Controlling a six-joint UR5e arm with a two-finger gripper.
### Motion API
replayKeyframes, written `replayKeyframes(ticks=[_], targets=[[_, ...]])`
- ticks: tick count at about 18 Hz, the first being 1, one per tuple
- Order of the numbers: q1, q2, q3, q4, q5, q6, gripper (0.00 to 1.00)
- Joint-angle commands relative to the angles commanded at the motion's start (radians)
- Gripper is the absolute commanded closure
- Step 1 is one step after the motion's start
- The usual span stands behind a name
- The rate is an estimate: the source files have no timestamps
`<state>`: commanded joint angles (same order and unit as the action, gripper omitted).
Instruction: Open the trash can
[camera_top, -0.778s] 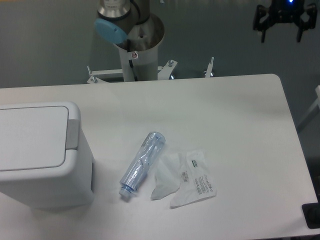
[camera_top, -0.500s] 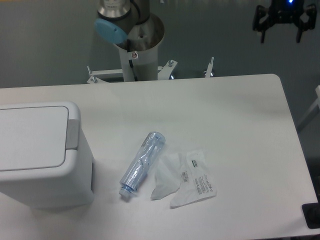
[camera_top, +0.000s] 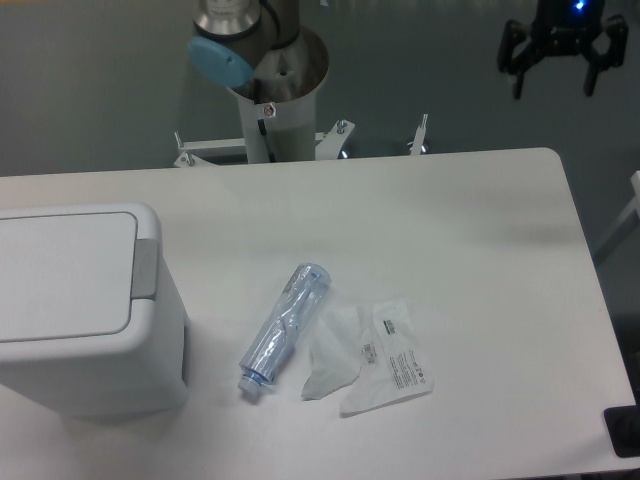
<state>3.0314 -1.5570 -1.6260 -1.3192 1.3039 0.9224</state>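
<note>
Viewing my gripper (camera_top: 553, 85), jaws spread, far from the trash can (camera_top: 85, 310): lid shut, grey tab (camera_top: 145, 268) facing right.

White boxy bin (camera_top: 85, 310) with rounded corners stands upright at the table's left edge, partly cut off by the frame. Flat rectangular lid (camera_top: 60, 270) is closed, flush. Grey push tab (camera_top: 145, 268) on lid's right side.
</note>
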Motion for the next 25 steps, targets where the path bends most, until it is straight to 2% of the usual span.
replayKeyframes(ticks=[7, 10, 12, 18, 20, 25], targets=[[-0.184, -0.003, 0.002, 0.008, -0.015, -0.354, 0.00], [-0.249, 0.005, -0.002, 0.055, -0.116, -0.515, 0.00], [-0.299, 0.003, -0.003, 0.095, -0.137, -0.598, 0.00], [-0.456, -0.009, -0.035, 0.107, -0.135, -0.661, 0.00], [-0.482, -0.009, -0.035, 0.120, -0.137, -0.692, 0.00], [-0.583, -0.026, -0.026, 0.215, -0.138, -0.825, 0.00]])
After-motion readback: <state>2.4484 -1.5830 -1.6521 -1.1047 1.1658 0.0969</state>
